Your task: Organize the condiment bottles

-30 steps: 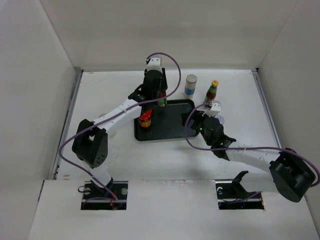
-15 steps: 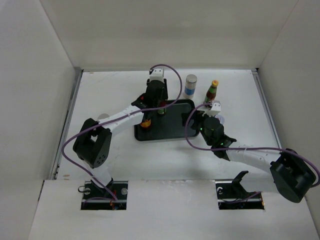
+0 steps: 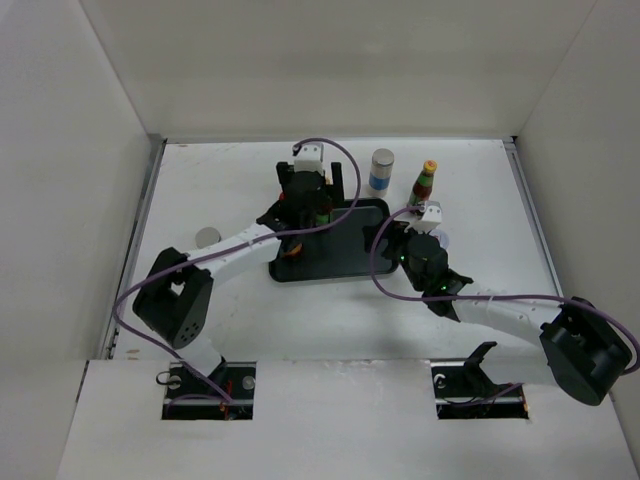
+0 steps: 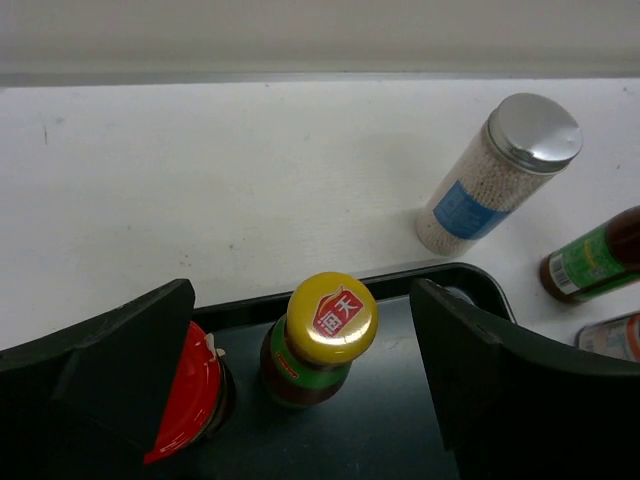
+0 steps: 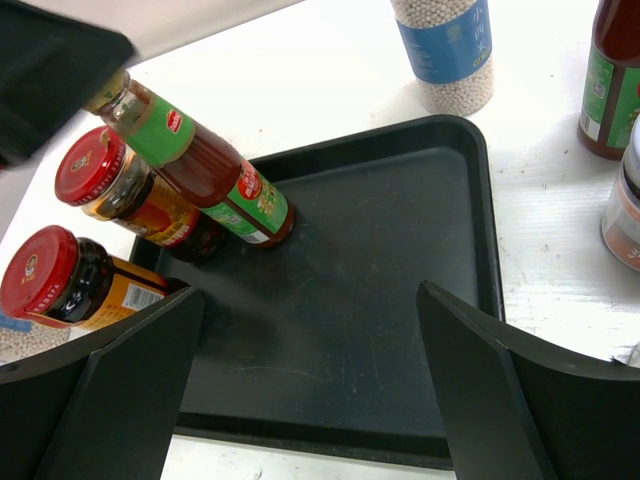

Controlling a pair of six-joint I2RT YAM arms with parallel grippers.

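Black tray [image 5: 400,300] carries a yellow-capped bottle [image 4: 332,318] and two red-lidded jars [image 5: 90,165] towards its far left corner. Left gripper [image 4: 303,350] hangs spread wide either side of that bottle, touching nothing. Right gripper [image 5: 310,340] gapes empty over the tray.

A white table [image 3: 200,190] stands boxed in by plain white panels: a back wall [image 3: 340,60], a left wall [image 3: 60,200] and a right wall [image 3: 590,150]. Grey strips [image 3: 135,250] run along the table's side edges, and a white board [image 3: 340,420] spans its near edge. Soft, even light leaves only faint shadows on the tabletop.
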